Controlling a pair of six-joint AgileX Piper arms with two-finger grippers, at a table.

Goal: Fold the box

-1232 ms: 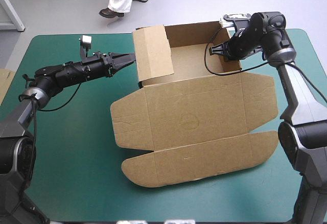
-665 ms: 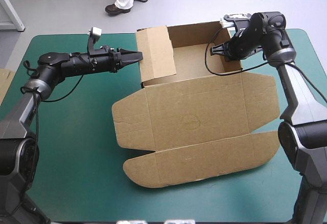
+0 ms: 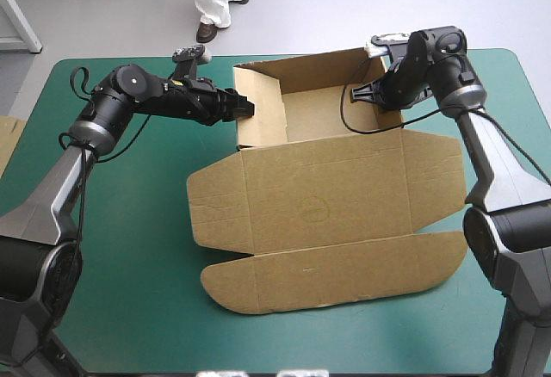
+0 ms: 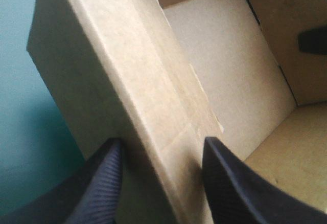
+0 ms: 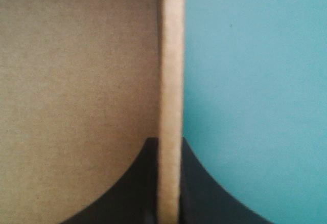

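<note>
Walls of the brown cardboard box (image 3: 327, 196) stand inside my two black-finned pincers: right pincer (image 5: 170, 141) nips one, seemingly steadying it, while left pincer (image 4: 159, 144) straddles the other, spread, probably to tuck its flap.

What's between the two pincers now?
The bare floor of the box, in the high view; left pincer straddles its left wall, right pincer grips its right wall.
</note>
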